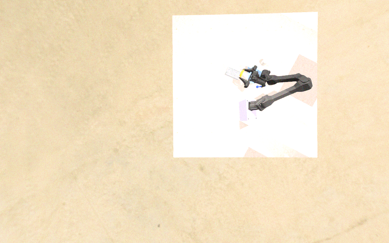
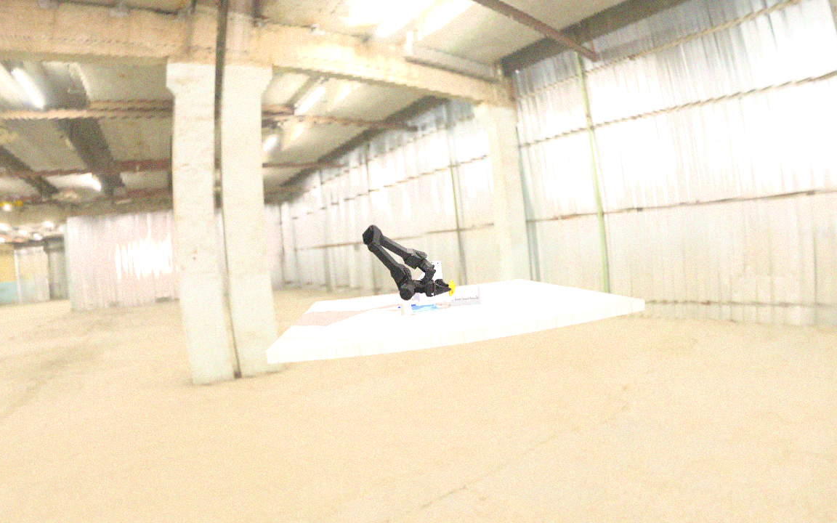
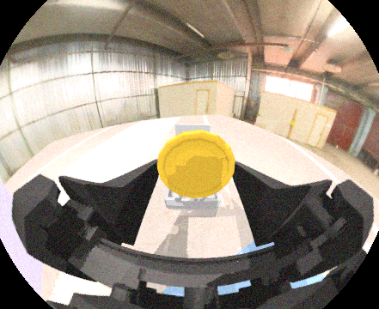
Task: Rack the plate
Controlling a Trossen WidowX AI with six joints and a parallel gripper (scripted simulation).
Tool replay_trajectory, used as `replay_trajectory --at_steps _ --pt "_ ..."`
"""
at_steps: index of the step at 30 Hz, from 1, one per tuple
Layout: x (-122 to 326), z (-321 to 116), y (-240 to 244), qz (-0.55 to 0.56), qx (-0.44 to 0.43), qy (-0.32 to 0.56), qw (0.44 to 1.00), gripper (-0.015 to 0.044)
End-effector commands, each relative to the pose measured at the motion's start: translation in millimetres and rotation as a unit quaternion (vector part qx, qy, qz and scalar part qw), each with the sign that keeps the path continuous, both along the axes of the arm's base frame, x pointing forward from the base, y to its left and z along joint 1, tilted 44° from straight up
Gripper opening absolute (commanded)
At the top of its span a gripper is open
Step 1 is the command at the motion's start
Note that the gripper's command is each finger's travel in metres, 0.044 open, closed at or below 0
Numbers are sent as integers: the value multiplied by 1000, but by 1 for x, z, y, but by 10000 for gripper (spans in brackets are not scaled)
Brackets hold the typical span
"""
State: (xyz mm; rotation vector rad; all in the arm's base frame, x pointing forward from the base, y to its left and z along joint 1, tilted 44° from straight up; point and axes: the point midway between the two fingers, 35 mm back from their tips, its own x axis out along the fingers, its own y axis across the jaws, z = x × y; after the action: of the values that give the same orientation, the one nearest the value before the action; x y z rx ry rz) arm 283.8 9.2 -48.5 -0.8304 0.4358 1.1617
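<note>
- The gripper (image 3: 195, 178) was closed on the yellow plate (image 3: 195, 164). Its two black fingers stood wide apart, one on each side of the plate's edge.
- In the wrist view, the plate sat in the middle of the frame. Its round face looked straight at the camera.
- The plate was up off the white table (image 1: 208, 120), held in the air by the gripper.
- The gray dish rack (image 3: 192, 204) showed just behind and below the plate in the wrist view. Part of it was hidden by the plate.
- In the top view, the dish rack (image 1: 232, 72) lay in the upper middle of the frame, just left of the plate (image 1: 241, 73). I could not tell if they touched.
- The plate was not in a slot yet, as far as the views showed.
- The black arm (image 1: 283, 87) bent like an elbow on the right side of the table and reached left to the rack.
- In the exterior view, the gripper (image 2: 442, 287) held the plate (image 2: 450, 285) low, near the dish rack (image 2: 466, 298), in the middle of the frame.
- A light blue thing (image 1: 258, 72) lay under the wrist, and a small dark blue thing (image 1: 258, 86) lay just below it in the top view. They were too small to name.
</note>
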Motion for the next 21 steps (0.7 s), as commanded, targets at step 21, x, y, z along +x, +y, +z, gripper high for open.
replay_trajectory --at_steps 21 --pt "10 -20 22 2 -1 -3 1000 0"
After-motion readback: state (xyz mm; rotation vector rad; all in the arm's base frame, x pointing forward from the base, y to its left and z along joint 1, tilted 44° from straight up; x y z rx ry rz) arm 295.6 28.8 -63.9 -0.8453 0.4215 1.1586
